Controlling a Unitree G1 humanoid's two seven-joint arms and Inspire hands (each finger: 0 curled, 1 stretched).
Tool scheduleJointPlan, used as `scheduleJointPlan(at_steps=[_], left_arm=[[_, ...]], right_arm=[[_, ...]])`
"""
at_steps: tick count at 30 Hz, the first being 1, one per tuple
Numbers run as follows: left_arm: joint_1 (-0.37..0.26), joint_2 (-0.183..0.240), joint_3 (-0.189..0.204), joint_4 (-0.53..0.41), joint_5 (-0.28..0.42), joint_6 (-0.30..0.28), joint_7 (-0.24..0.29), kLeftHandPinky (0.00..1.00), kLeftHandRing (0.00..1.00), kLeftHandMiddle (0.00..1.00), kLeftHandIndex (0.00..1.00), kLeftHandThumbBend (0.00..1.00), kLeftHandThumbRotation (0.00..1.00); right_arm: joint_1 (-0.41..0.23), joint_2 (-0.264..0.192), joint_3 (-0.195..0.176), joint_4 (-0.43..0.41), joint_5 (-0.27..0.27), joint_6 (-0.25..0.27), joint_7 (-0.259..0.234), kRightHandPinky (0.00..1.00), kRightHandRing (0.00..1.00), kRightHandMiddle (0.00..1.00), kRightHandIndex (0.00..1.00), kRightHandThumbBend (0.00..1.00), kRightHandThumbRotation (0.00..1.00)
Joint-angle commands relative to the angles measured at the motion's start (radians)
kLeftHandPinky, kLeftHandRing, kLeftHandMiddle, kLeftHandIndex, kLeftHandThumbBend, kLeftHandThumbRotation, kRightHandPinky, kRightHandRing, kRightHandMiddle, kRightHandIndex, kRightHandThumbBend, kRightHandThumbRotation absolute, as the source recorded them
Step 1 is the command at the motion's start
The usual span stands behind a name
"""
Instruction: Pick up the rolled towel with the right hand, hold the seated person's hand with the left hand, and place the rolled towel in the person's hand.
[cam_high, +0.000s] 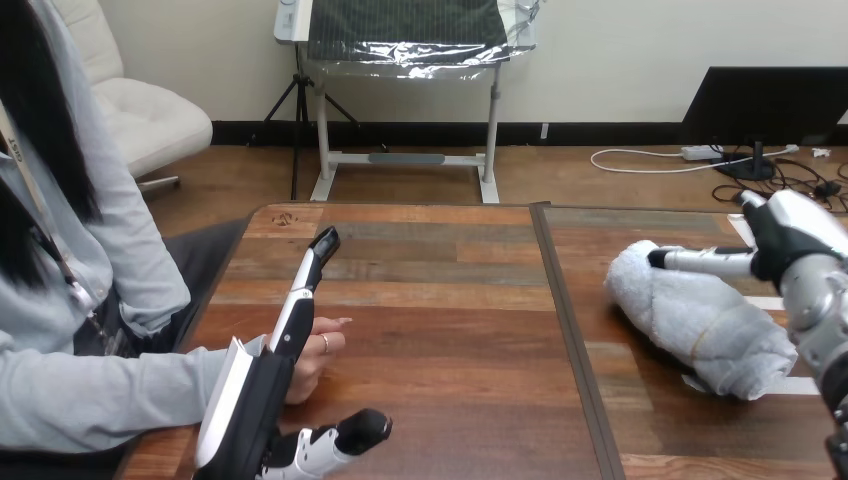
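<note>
From the head view, looks down across the wooden surface (440, 300), split by a dark seam (565, 330) running near to far. Finds the left robot hand (255, 400) at the near left, set on edge with its white-shelled back turned left. Sees its fingers (300, 300) straight and pointing toward the far side, and its thumb (355, 432) spread out to the right close to the near edge. Counts it as released: nothing curled, nothing pinched. Places the person's hand (318, 355) just right of those fingers, resting on the surface, loosely curled, between fingers and thumb; cannot tell whether it touches them. Finds the rolled towel (700, 320) well apart from both, on the right half of the surface, lying on its side with one end toward the far left and the other toward the near right, over a white strip (800, 386). Meets the right robot hand (790, 235) at the towel's far right, coming in from the right edge, fingers (700, 260) stretched straight leftward along the towel's far upper side and touching it. Reads that robot hand as released too, with no curl round the towel seen. Notes the towel resting on the surface.
</note>
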Motion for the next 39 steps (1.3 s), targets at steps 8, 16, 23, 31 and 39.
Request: scheduleJointPlan(at_steps=[8, 16, 23, 31, 39], left_arm=[[0.007, -0.002, 0.021, -0.102, -0.013, 0.006, -0.006, 1.0, 1.0, 1.0, 1.0, 1.0, 0.84], [0.034, -0.003, 0.019, -0.147, -0.017, 0.026, -0.01, 1.0, 1.0, 1.0, 1.0, 1.0, 0.85], [0.042, 0.004, 0.012, -0.157, -0.034, 0.014, -0.018, 1.0, 1.0, 1.0, 1.0, 1.0, 0.84], [0.049, 0.008, 0.016, -0.171, -0.041, 0.006, -0.032, 0.99, 1.0, 1.0, 1.0, 1.0, 0.83], [0.067, 0.013, 0.017, -0.201, -0.049, 0.014, -0.045, 0.98, 1.0, 1.0, 1.0, 1.0, 0.83]], right_arm=[[0.018, 0.046, 0.038, 0.001, -0.031, 0.02, 0.025, 0.96, 1.0, 0.98, 0.97, 1.0, 0.63], [0.043, 0.065, 0.044, 0.004, -0.034, 0.037, 0.049, 0.94, 1.0, 0.99, 0.98, 1.0, 0.66], [0.065, 0.087, 0.05, 0.004, -0.032, 0.049, 0.07, 0.94, 1.0, 1.0, 0.99, 1.0, 0.65], [0.087, 0.107, 0.065, 0.006, -0.041, 0.06, 0.08, 0.94, 1.0, 1.0, 1.0, 0.98, 0.65], [0.102, 0.12, 0.083, 0.006, -0.053, 0.069, 0.085, 0.89, 1.0, 1.0, 1.0, 0.98, 0.65]])
